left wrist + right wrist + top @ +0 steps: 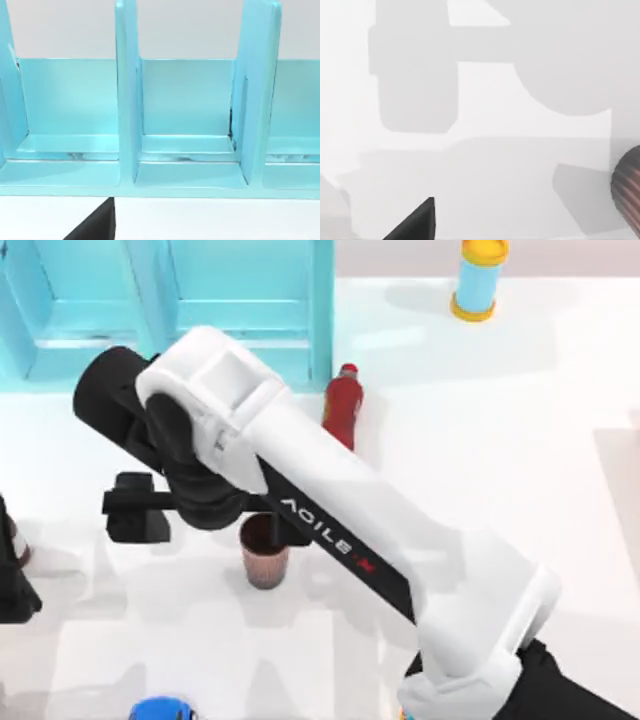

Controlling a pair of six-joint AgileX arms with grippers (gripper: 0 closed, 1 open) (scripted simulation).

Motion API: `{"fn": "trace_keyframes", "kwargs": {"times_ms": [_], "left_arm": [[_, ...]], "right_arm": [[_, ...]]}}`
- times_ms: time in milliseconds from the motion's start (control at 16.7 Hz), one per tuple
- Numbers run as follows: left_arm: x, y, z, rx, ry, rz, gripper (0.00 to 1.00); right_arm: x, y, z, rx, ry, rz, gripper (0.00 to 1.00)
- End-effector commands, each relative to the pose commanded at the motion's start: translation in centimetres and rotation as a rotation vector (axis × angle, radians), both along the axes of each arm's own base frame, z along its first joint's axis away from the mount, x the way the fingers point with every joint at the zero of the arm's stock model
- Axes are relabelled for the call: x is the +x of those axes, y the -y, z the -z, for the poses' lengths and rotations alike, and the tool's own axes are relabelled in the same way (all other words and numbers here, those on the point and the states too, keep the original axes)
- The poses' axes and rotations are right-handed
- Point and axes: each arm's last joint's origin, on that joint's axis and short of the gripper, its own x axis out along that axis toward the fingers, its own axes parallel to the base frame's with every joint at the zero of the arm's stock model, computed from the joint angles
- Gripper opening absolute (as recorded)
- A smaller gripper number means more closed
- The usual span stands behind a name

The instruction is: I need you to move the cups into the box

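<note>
The light-blue box (250,300) stands at the far left of the table (520,440), and the left wrist view looks straight into its open compartments, split by upright dividers. The right arm (340,530) reaches in a long diagonal towards the box, and the right gripper (212,528) hangs just in front of it, low over the table. Its claw is spread wide and holds nothing. One finger (135,523) sits out at the far end of the black crossbar, and the other is close beside the reddish-brown cup (265,552). That cup stands upright on the table in front of the box, a little way off it, mouth up and partly under the arm. In the right wrist view its ribbed side (627,185) comes in at the frame's edge, below the gripper's shadow on the white surface. A red bottle (342,405) stands just beside the box's near right corner. A light-blue cylinder with yellow ends (478,280) stands well to the right of the box. The left arm (10,575) is parked in front of the box at the table's left edge, and I cannot tell how its claw is set.
</note>
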Motion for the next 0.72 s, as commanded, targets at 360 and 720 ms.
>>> {"fn": "trace_keyframes", "kwargs": {"times_ms": [360,720], "left_arm": [[0.00,0.00,0.00,0.000,0.000,0.000,1.00],[0.00,0.00,0.00,0.000,0.000,0.000,1.00]], "right_arm": [[0.13,0.23,1.18,-0.003,-0.002,0.001,1.00],[0.13,0.23,1.18,-0.003,-0.002,0.001,0.62]]}}
